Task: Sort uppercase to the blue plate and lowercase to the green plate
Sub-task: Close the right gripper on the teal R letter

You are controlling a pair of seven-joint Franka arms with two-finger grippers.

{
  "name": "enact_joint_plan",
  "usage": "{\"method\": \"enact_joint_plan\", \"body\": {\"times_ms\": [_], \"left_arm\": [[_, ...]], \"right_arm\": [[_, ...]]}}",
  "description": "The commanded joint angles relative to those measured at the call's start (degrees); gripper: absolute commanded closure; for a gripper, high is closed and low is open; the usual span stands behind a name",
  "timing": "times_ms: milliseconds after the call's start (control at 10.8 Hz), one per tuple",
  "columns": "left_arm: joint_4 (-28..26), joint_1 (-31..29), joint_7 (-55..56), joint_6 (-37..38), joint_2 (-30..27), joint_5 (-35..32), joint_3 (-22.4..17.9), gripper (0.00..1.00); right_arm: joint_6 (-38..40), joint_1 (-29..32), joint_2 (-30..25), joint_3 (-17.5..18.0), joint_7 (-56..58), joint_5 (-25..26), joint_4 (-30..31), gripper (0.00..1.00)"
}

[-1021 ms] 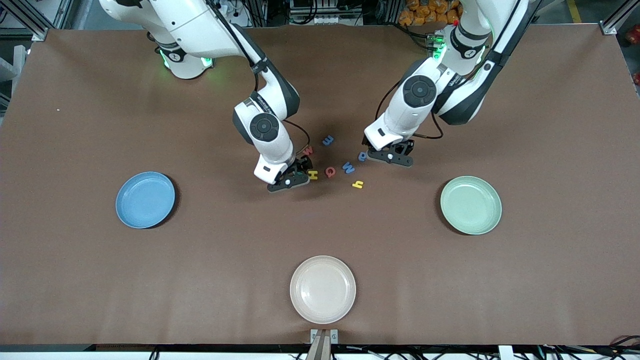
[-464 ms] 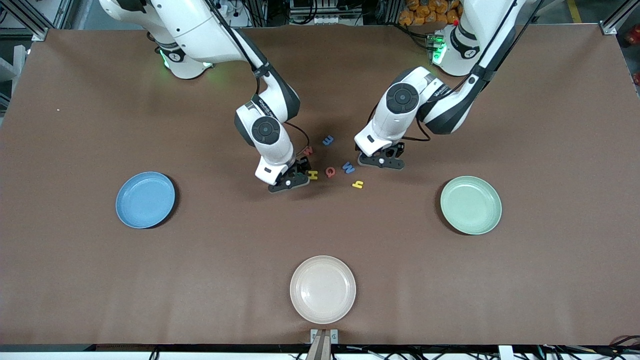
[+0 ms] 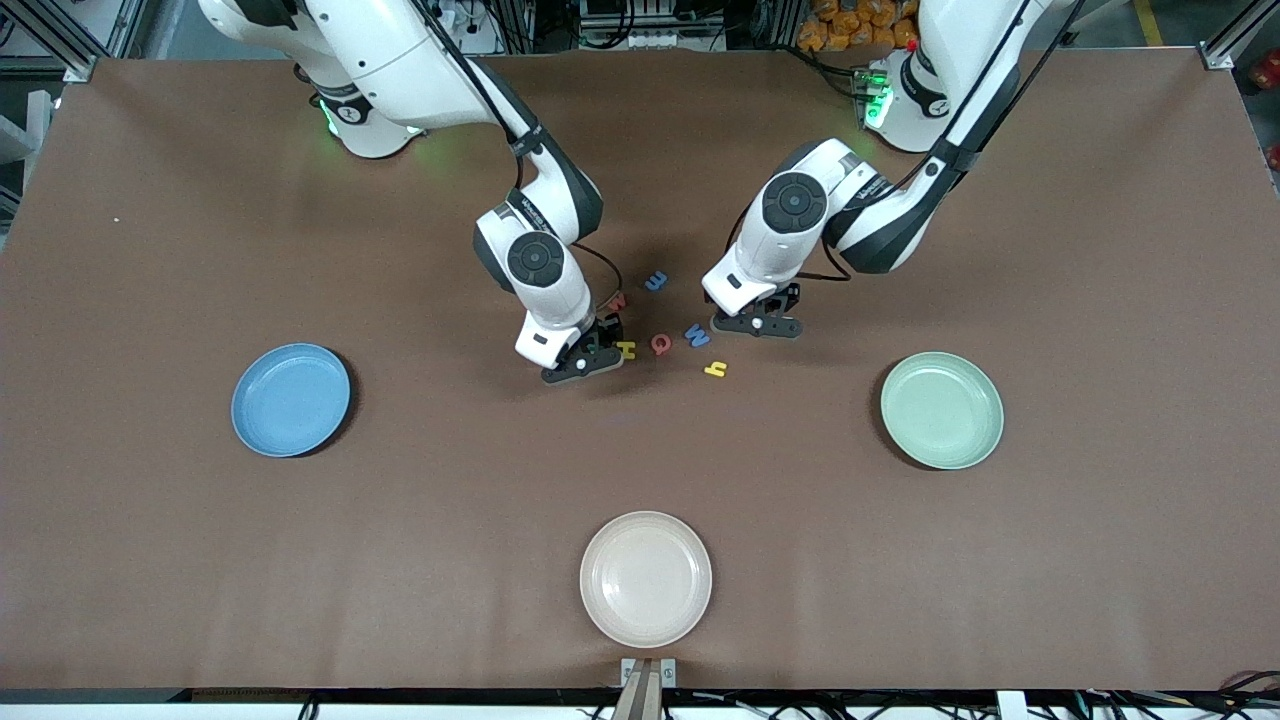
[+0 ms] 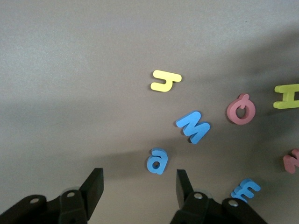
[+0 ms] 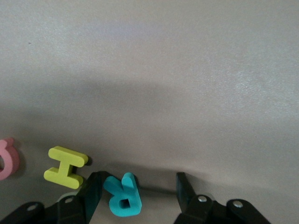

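My right gripper (image 3: 582,360) is down at the table, open, with the teal R (image 5: 122,195) between its fingers and one finger (image 5: 93,189) against it. The yellow H (image 3: 626,349) lies just beside it. My left gripper (image 3: 755,322) is raised and open over the blue a (image 4: 157,160), which lies just ahead of its fingertips. Red Q (image 3: 660,344), blue W (image 3: 696,335), the yellow y-like letter (image 3: 715,369), red w (image 3: 617,300) and blue e (image 3: 655,281) lie loose between the arms. The blue plate (image 3: 291,400) and the green plate (image 3: 941,410) hold nothing.
A cream plate (image 3: 646,578) sits near the table's front edge, nearer the front camera than the letters. Brown table surface (image 3: 470,480) stretches between the letter cluster and each plate.
The left gripper has moved toward the right arm's end and now covers the blue a in the front view. Both grippers' fingers have narrowed. The right gripper has barely shifted.
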State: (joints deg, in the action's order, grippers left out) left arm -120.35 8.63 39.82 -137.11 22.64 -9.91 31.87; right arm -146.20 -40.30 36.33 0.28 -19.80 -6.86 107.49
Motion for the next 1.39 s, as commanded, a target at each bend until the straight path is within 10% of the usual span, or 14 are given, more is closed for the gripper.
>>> {"method": "enact_joint_plan", "body": {"times_ms": [0, 1300], "left_arm": [[0.99, 0.42, 2.28, -0.09, 0.91, -1.78, -0.06, 0.30], [2.57, 2.35, 3.33, -0.09, 4.25, -7.93, -0.41, 0.39]], "right_arm": [[-1.11, 0.39, 1.20, 0.77, 0.38, -0.69, -0.26, 0.33], [-0.32, 0.92, 1.20, 1.39, 0.64, -0.69, -0.52, 0.83]]}}
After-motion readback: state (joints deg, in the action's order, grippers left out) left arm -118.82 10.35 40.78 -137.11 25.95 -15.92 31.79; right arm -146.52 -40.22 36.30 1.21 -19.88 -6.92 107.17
